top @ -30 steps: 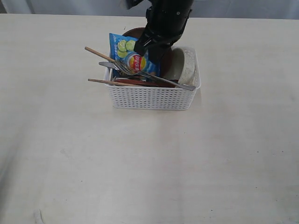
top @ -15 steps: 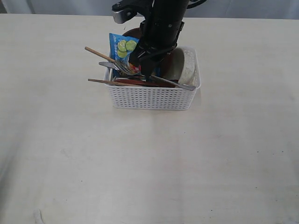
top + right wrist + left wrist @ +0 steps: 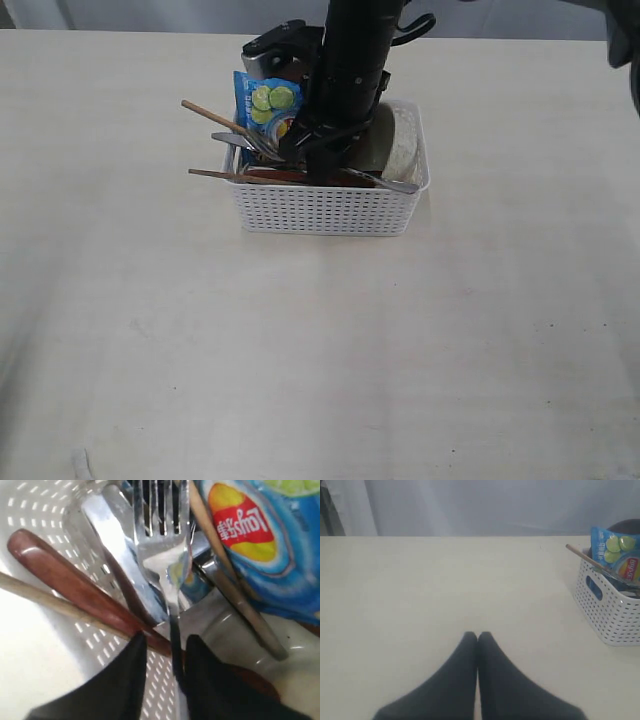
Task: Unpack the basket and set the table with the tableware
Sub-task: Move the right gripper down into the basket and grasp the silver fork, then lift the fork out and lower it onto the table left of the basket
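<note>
Shiny steel fork (image 3: 165,565): lies atop the heap in the white lattice plastic basket (image 3: 325,210), at the far middle of the pale cream table (image 3: 300,350).
Right gripper (image 3: 166,647): part-spread astride the fork's handle, not yet pinching.
Left gripper (image 3: 478,637): pressed together over bare table.
Risk: the slick handle may slip, or on lifting the tines may snag the steel knife (image 3: 115,540), dark red-brown wooden spoon (image 3: 65,585) or blue chip bag (image 3: 260,545).
</note>
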You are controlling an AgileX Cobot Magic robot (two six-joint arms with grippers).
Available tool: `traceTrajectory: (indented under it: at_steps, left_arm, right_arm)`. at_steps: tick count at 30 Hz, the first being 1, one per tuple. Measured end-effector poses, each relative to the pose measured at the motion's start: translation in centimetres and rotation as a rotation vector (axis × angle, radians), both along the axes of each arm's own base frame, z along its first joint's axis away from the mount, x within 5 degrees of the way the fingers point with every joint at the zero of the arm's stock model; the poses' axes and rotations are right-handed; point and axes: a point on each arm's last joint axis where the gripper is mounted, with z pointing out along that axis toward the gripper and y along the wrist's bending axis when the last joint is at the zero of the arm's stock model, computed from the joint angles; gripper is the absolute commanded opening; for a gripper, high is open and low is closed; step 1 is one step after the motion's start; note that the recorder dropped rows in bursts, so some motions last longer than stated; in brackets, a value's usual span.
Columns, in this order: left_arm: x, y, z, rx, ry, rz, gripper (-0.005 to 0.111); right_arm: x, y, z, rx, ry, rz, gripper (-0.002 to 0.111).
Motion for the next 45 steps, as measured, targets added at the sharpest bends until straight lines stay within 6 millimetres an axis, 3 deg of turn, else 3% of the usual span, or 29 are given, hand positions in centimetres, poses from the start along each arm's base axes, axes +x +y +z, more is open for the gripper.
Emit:
traceTrajectory:
  at_steps: [1, 10, 19, 27, 30, 34, 38, 45]
  left_arm:
    - [0.0, 0.0, 0.0, 0.000, 0.000, 0.000, 0.000]
    - [0.0, 0.0, 0.0, 0.000, 0.000, 0.000, 0.000]
    - [0.0, 0.0, 0.0, 0.000, 0.000, 0.000, 0.000]
    - [0.0, 0.0, 0.0, 0.000, 0.000, 0.000, 0.000]
    - [0.0, 0.0, 0.0, 0.000, 0.000, 0.000, 0.000]
    - [0.0, 0.0, 0.0, 0.000, 0.000, 0.000, 0.000]
    - [0.0, 0.0, 0.0, 0.000, 0.000, 0.000, 0.000]
    - [0.0, 0.0, 0.0, 0.000, 0.000, 0.000, 0.000]
  right_arm:
    - [0.0, 0.0, 0.0, -0.002, -0.001, 0.001, 0.000]
    - [0.1, -0.3, 0.4, -0.028, -0.030, 0.012, -0.001]
    - [-1.4, -0.5, 6.1, 0.040, -0.128, -0.058, -0.001]
    - [-6.0, 3.4, 8.6, 0.049, -0.164, -0.125, -0.001]
    - [-9.3, 6.2, 9.3, 0.078, -0.131, -0.202, -0.001]
    - [-13.7, 9.4, 9.3, 0.088, -0.078, -0.326, -0.001]
    - [-16.7, 11.7, 8.9, 0.107, -0.068, -0.479, -0.001]
    - [-19.2, 15.1, 3.1, 0.008, -0.165, -0.766, -0.001]
